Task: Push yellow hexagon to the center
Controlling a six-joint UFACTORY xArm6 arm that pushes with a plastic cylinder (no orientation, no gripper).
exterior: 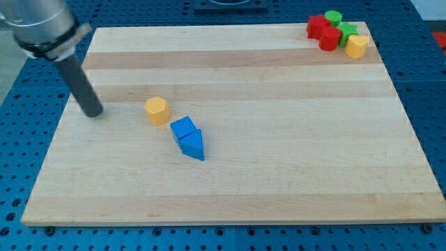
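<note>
My tip (pixel 93 111) bare rod, no jaws, grips nothing, left of yellow hexagon (pixel 157 110) | risk: off-centre push skids it into, seemingly touching, blue blocks (pixel 188 137)

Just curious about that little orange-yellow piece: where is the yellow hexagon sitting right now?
The yellow hexagon sits left of the board's middle, just up-left of the blue blocks, with my tip off to its left, not touching.

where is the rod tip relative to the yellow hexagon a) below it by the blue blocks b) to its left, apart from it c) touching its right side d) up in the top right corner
b: my tip sits to the view's left of the yellow hexagon, with bare board between them, so no contact.
</note>
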